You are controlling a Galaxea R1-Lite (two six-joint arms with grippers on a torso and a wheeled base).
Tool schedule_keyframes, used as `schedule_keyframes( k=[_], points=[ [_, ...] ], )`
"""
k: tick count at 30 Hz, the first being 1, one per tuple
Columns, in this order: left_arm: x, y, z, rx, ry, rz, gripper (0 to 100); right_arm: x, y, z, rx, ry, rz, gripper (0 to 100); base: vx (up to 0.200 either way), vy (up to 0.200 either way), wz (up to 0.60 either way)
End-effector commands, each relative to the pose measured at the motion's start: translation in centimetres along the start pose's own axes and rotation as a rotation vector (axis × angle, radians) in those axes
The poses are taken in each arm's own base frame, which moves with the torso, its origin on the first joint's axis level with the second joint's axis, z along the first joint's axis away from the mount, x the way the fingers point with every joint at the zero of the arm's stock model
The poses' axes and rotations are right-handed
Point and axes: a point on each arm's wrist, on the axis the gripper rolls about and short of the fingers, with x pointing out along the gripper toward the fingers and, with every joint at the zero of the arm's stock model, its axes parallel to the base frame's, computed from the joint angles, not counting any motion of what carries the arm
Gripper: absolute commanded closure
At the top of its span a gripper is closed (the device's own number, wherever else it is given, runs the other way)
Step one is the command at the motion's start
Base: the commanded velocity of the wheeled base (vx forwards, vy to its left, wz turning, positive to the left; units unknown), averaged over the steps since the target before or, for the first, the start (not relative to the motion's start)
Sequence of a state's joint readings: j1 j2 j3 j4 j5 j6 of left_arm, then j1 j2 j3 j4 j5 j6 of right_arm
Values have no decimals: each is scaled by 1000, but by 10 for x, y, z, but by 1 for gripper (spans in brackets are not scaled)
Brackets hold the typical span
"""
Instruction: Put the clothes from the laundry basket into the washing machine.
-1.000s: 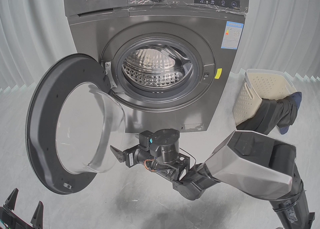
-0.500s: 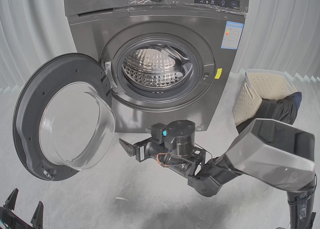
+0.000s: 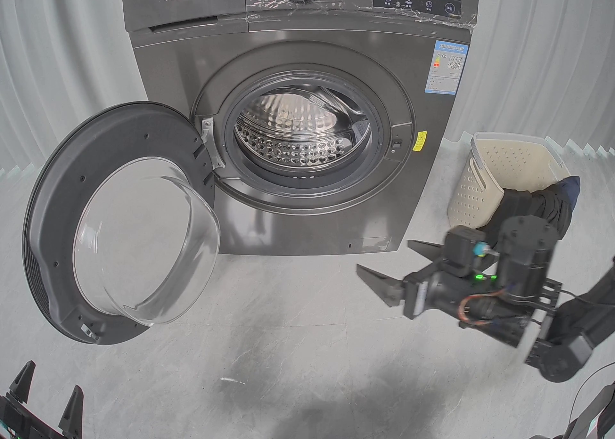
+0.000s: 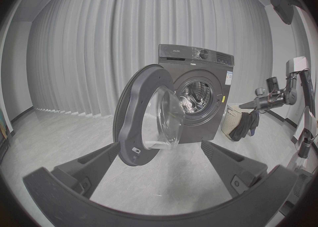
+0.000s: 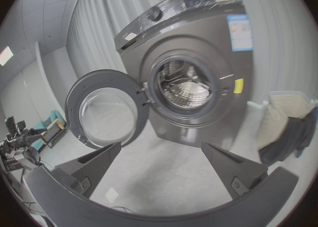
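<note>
With the grey front-loading washing machine (image 3: 307, 229) open and its drum bare, the first pick is yet to begin: the right gripper (image 3: 394, 262), jaws spread and empty, hangs near the dark clothes (image 3: 538, 206) draped over the cream perforated laundry basket (image 3: 477, 187), and should next turn to pinch a fold.
</note>
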State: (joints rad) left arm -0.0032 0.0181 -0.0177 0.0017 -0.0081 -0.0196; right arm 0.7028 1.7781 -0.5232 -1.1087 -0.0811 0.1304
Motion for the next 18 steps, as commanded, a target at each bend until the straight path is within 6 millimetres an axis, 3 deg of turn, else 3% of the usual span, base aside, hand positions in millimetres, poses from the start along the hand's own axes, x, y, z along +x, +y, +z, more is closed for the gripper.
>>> schedule_keyframes(
  k=[1,3,4,6,8,11,14,18],
  points=[
    [0,0,-4,-2,-4,2,0,-128,-41,8,-37,-145,-194,0,0,0,0],
    [0,0,-4,-5,-4,2,0,-138,-41,6,-36,-155,-204,0,0,0,0],
    [0,0,-4,-5,-4,0,0,-159,-47,-1,-34,-171,-259,0,0,0,0],
    [0,0,-4,-3,-4,0,0,-177,-55,-10,-38,-171,-343,0,0,0,0],
    [0,0,-4,-3,-4,0,0,-187,-58,-11,-31,-169,-387,0,0,0,0],
    [0,0,-4,-3,-4,-1,0,-217,-53,-15,-52,-202,-441,0,0,0,0],
    [0,0,-4,-5,-4,-1,0,-239,-49,-31,-57,-149,-506,0,0,0,0],
    [0,0,-4,-3,-4,-1,0,-273,-36,-50,-63,-241,-553,0,0,0,0]
  ],
)
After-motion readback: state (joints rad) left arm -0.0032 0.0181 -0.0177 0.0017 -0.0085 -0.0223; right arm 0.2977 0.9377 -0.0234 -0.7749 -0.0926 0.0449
